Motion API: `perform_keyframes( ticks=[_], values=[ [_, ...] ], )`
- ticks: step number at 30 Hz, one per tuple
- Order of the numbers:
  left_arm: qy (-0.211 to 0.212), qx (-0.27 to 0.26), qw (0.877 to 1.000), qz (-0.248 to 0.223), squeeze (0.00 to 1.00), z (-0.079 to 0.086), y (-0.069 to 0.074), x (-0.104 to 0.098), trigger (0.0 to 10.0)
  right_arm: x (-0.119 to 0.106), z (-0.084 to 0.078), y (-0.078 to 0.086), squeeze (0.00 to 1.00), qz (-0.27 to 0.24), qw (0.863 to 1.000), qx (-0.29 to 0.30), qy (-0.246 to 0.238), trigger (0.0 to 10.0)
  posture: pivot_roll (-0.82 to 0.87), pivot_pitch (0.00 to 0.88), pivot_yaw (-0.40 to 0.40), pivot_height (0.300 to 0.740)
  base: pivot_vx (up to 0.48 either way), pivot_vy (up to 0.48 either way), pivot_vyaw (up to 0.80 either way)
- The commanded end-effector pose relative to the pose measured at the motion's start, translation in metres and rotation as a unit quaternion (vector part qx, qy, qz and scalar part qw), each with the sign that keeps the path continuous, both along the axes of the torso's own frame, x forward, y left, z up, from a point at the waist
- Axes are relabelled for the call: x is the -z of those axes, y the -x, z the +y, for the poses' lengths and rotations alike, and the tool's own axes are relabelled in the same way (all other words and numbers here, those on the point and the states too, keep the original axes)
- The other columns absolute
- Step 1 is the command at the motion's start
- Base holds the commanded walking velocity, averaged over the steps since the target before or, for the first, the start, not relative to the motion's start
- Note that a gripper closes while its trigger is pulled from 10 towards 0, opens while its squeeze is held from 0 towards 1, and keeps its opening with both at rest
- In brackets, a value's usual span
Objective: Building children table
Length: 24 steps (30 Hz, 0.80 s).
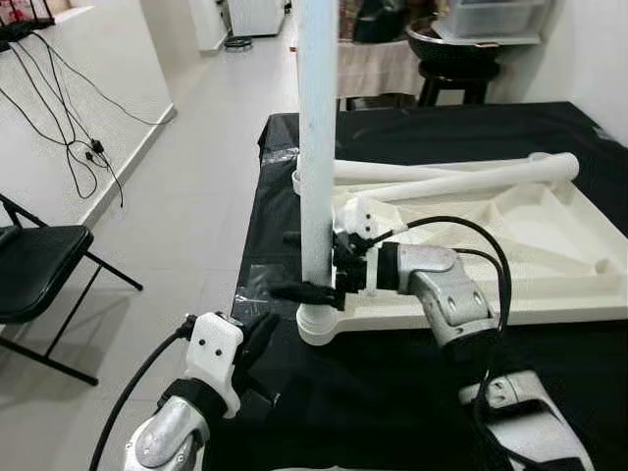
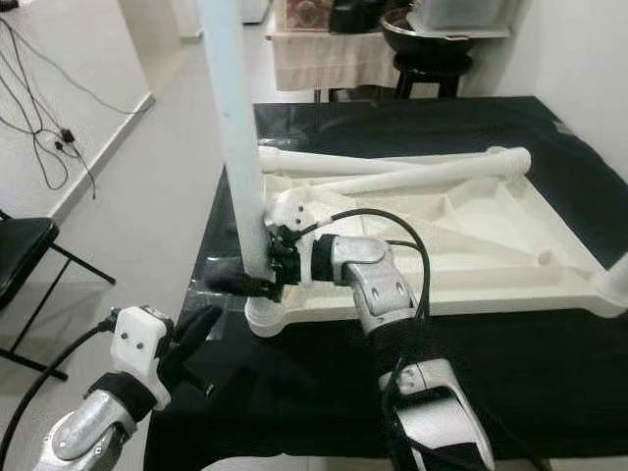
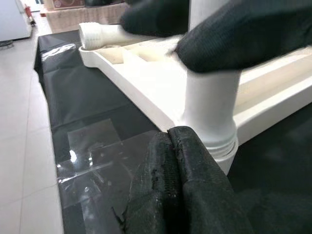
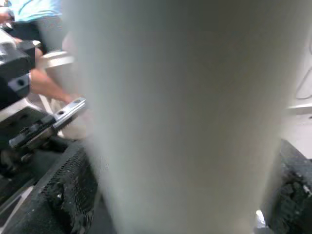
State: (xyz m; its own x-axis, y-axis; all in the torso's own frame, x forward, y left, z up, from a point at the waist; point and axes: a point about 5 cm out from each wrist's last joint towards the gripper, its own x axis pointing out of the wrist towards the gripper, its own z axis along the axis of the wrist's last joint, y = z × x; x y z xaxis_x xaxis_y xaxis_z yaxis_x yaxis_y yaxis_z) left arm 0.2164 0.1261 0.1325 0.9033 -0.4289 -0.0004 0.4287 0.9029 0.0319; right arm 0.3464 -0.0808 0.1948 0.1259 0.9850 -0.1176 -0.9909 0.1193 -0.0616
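A white children's table top (image 1: 549, 257) lies upside down on a black cloth (image 1: 392, 128). One white leg (image 1: 318, 118) stands upright in its near-left corner socket (image 1: 319, 324). My right gripper (image 1: 312, 263) is open around this leg just above the socket; the leg (image 4: 185, 117) shows close up in the right wrist view. My left gripper (image 1: 257, 339) hovers low at the cloth's near-left edge, fingers (image 3: 170, 161) pressed together and empty, a short way from the socket (image 3: 214, 141). Two more white legs (image 1: 461, 180) lie across the far side of the top.
A black folding chair (image 1: 39, 263) stands on the tiled floor to my left, with cables (image 1: 83, 147) trailing along the wall beyond it. A black stool (image 1: 453, 61) holding a bowl and a plastic box sits behind the table. Another upright leg (image 2: 616, 275) shows at the right corner.
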Motion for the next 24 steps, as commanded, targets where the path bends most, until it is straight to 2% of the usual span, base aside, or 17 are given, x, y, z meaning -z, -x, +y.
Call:
perform_keyframes(
  ticks=[1,2,3,4,5,10,12,14,16,17,18,19,20,21,22,23,24],
  values=[
    [-0.006,0.005,1.000,0.012,0.00,-0.001,0.002,0.004,10.0,-0.003,0.006,-0.004,0.00,0.007,1.000,-0.012,-0.008,10.0,0.04,0.079,0.043,0.740,0.000,0.000,0.00],
    [-0.007,0.008,1.000,0.013,0.00,-0.002,0.002,0.004,10.0,-0.004,0.008,-0.007,0.00,0.008,1.000,-0.011,-0.004,10.0,0.04,0.082,0.048,0.740,0.000,0.000,0.00],
    [-0.007,0.009,1.000,0.014,0.00,-0.002,0.002,0.004,10.0,-0.004,0.009,-0.010,0.00,0.012,1.000,-0.016,0.002,3.5,0.04,0.083,0.053,0.740,0.000,0.000,0.00],
    [-0.007,0.009,1.000,0.014,0.00,-0.002,0.002,0.004,10.0,-0.004,0.009,-0.010,0.00,0.012,1.000,-0.016,0.002,3.5,0.04,0.083,0.053,0.740,0.000,0.000,0.00],
    [-0.006,0.008,1.000,0.016,0.00,-0.001,0.003,0.004,10.0,-0.003,0.008,-0.010,0.00,0.021,0.999,-0.027,0.007,0.0,0.04,0.084,0.054,0.740,0.000,0.000,0.00],
    [-0.006,0.004,1.000,0.021,0.00,0.001,0.004,0.005,10.0,-0.001,0.001,-0.011,0.00,0.028,0.999,-0.033,0.014,0.0,0.05,0.086,0.059,0.740,0.000,0.000,0.00],
    [-0.005,0.000,1.000,0.026,0.00,0.004,0.008,0.007,10.0,0.003,-0.011,-0.011,0.00,0.011,0.999,-0.017,0.030,0.0,0.04,0.090,0.058,0.740,0.000,0.000,0.00],
    [-0.006,0.000,1.000,0.027,0.00,0.004,0.008,0.007,10.0,0.004,-0.015,-0.012,0.00,0.002,0.999,-0.008,0.040,0.0,0.04,0.090,0.058,0.740,0.000,0.000,0.00],
    [-0.006,-0.001,1.000,0.026,0.00,0.005,0.008,0.007,10.0,0.015,-0.030,-0.014,0.00,-0.022,0.991,0.101,0.085,0.0,0.04,0.094,0.031,0.740,0.000,0.000,0.00],
    [-0.006,-0.001,1.000,0.026,0.00,0.005,0.008,0.007,10.0,0.015,-0.030,-0.014,0.00,-0.022,0.991,0.101,0.085,0.0,0.04,0.094,0.031,0.740,0.000,0.000,0.00],
    [-0.006,0.000,1.000,0.025,0.00,0.006,0.008,0.007,10.0,0.019,-0.032,-0.014,0.00,-0.027,0.980,0.179,0.082,0.0,0.04,0.094,0.021,0.740,0.000,0.000,0.00],
    [-0.006,0.000,1.000,0.025,0.00,0.006,0.008,0.007,10.0,0.019,-0.032,-0.014,0.00,-0.027,0.980,0.179,0.082,0.0,0.04,0.094,0.021,0.740,0.000,0.000,0.00],
    [-0.008,0.003,1.000,0.022,0.00,0.005,0.008,0.005,10.0,0.022,-0.026,-0.012,0.00,-0.004,0.933,0.361,0.005,0.0,0.04,0.092,0.006,0.740,0.000,0.000,0.00],
    [-0.009,0.011,1.000,0.021,0.00,0.003,0.006,0.004,10.0,0.038,-0.014,0.012,0.00,0.019,0.912,0.410,-0.005,0.0,0.05,0.121,0.027,0.740,0.000,0.000,0.00],
    [-0.009,0.011,1.000,0.021,0.00,0.003,0.006,0.004,10.0,0.038,-0.014,0.012,0.00,0.019,0.912,0.410,-0.005,0.0,0.05,0.121,0.027,0.740,0.000,0.000,0.00],
    [-0.020,0.017,0.999,0.018,0.00,0.001,0.004,0.003,10.0,0.049,-0.006,0.026,0.00,0.043,0.909,0.414,-0.003,0.0,0.01,0.076,0.044,0.740,0.000,0.000,0.00],
    [-0.029,0.022,0.999,0.015,0.00,0.000,0.003,0.003,10.0,0.055,0.001,0.034,0.00,0.055,0.917,0.396,0.004,0.0,0.01,0.076,0.044,0.740,0.000,0.000,0.00]
  ],
)
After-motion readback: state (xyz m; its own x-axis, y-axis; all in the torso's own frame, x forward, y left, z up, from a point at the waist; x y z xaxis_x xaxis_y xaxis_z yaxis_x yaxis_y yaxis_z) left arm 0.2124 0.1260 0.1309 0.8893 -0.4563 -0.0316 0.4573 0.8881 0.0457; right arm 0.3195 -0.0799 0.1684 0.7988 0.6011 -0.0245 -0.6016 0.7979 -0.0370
